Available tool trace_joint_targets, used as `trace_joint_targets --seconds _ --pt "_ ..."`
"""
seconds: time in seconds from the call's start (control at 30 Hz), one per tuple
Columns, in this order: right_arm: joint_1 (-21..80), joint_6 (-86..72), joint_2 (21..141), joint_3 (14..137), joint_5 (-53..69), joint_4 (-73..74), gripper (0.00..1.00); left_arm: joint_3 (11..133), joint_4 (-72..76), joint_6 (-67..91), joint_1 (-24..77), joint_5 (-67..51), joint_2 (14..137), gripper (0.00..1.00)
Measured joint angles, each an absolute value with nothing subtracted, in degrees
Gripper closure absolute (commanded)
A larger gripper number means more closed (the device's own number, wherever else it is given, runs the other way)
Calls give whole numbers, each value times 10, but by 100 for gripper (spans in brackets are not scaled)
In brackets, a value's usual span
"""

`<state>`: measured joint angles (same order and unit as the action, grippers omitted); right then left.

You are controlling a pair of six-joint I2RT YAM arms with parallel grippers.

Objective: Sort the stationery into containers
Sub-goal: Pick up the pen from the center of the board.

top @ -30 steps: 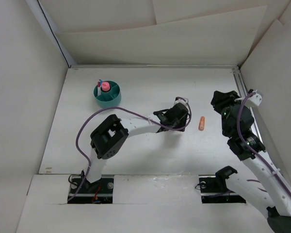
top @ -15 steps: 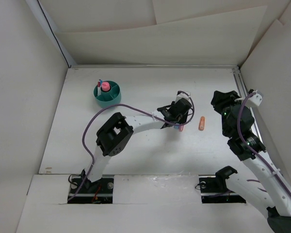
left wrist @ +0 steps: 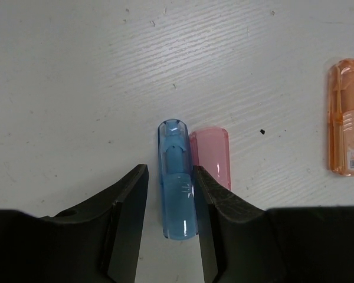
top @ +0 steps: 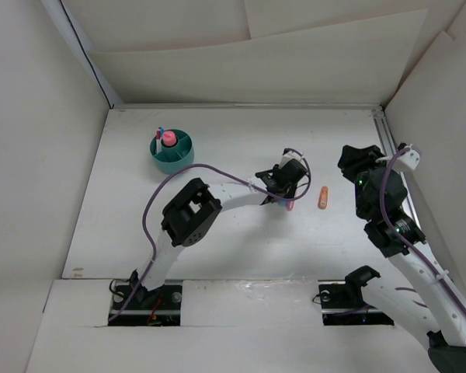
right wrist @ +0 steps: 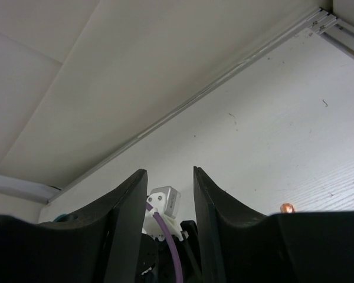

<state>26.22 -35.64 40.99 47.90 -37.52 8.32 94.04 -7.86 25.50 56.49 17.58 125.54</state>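
Observation:
A short chunky blue piece lies on the table between the jaws of my left gripper. The jaws are open: the right finger touches the piece and the left finger stands off it. A pink piece lies against the blue one, outside the right finger; it also shows in the top view. An orange piece lies further right. The teal cup at the back left holds a pink piece and thin pens. My right gripper is open, empty and raised at the right.
White walls close in the table at the back and both sides. A metal rail runs along the right edge. The left arm's purple cable arcs over the middle of the table.
My left gripper has reached down over the blue and pink pieces; the pink piece now shows beside it. The right arm has not moved.

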Motion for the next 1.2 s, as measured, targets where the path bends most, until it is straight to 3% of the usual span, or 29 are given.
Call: trace_joint_targets --seconds 0.83,1.07,1.2 --pt "262 -356 416 479 -375 83 57 980 -87 244 554 165 1297 67" --pt "262 -356 416 479 -374 83 57 992 -91 243 554 172 1305 94" --pt "262 -356 416 479 -370 83 57 994 -93 246 552 175 1305 100"
